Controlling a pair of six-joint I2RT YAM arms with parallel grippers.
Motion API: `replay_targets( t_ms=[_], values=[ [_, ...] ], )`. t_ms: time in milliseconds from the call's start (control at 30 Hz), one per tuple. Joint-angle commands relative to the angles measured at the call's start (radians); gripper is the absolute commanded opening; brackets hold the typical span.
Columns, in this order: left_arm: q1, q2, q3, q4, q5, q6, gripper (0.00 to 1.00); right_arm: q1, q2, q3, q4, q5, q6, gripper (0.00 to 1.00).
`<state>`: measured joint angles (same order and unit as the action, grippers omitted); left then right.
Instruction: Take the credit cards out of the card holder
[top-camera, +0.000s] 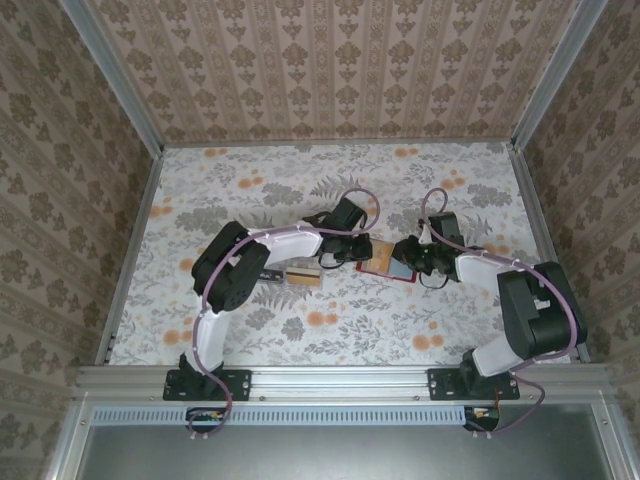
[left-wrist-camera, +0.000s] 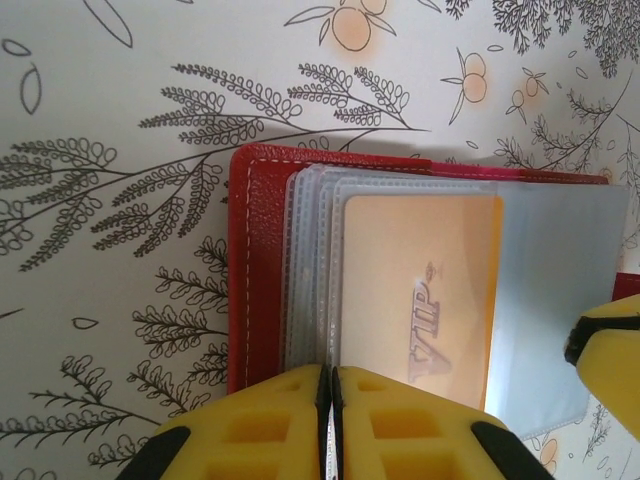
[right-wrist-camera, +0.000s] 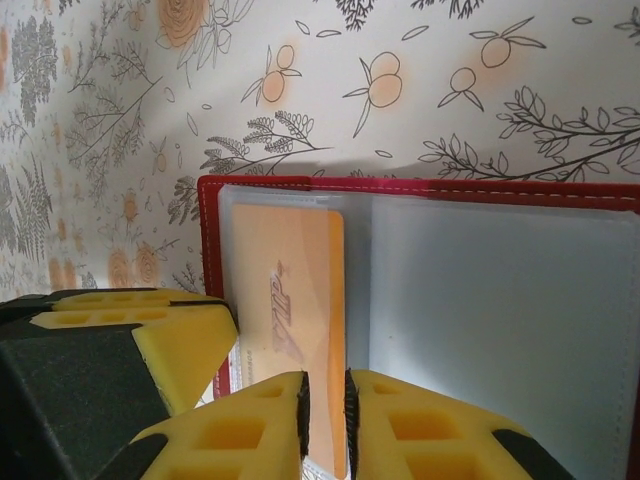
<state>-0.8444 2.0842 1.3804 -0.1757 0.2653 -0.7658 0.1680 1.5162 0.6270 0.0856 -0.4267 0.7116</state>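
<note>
Credit card | orange, "VIP" lettering | inside clear sleeve | red card holder

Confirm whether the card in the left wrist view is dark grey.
No, the card in a clear sleeve of the red card holder is orange, marked VIP.

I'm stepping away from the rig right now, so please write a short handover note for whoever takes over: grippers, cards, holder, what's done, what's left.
Left gripper: slightly open at the edge of the sleeves.
Right gripper: partly open at the edge of the orange card.
Holder: lies open on the table; the orange card is not out yet.
Done: a loose card, apparently already out, lies by the left arm.
Left: pull the orange card free and check the other sleeves.
</note>
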Motion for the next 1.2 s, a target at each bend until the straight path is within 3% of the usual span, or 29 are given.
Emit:
replay_targets(
  t_ms=[0,1167],
  values=[
    [-0.001,0.035,0.014,-0.042,-0.006,0.013,0.13,0.009,0.032,0.002,0.026,-0.018,0.001,0.21],
    [-0.011,0.040,0.023,-0.069,-0.006,0.014,0.10,0.030,0.133,0.008,0.126,-0.103,0.035,0.13]
  ],
)
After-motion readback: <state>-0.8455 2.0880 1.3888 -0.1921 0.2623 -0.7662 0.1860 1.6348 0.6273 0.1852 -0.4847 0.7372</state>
